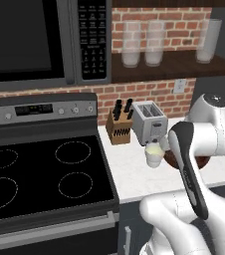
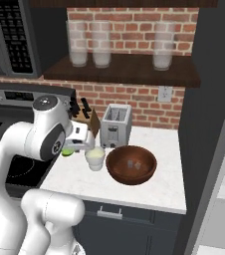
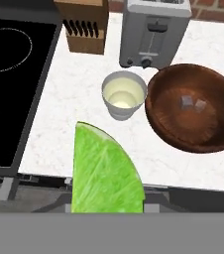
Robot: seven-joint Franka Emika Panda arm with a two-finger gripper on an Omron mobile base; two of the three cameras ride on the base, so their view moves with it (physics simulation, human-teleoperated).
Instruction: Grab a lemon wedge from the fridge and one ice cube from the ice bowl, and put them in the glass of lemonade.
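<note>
Closest to us in the hand view is the lemon wedge (image 3: 104,173), large and bright green, pinched in our gripper (image 2: 70,149) with the jaws closed against it. In the right base view the wedge (image 2: 67,151) shows as a small green spot at the gripper. Just beyond the gripper, on the white counter (image 3: 74,99), stands the glass of lemonade (image 3: 124,94), and touching it on the right side is the ice bowl (image 3: 196,106) holding two ice cubes (image 3: 193,103). Farther ahead of the gripper sit the toaster (image 3: 155,32) and the knife block (image 3: 83,25).
</note>
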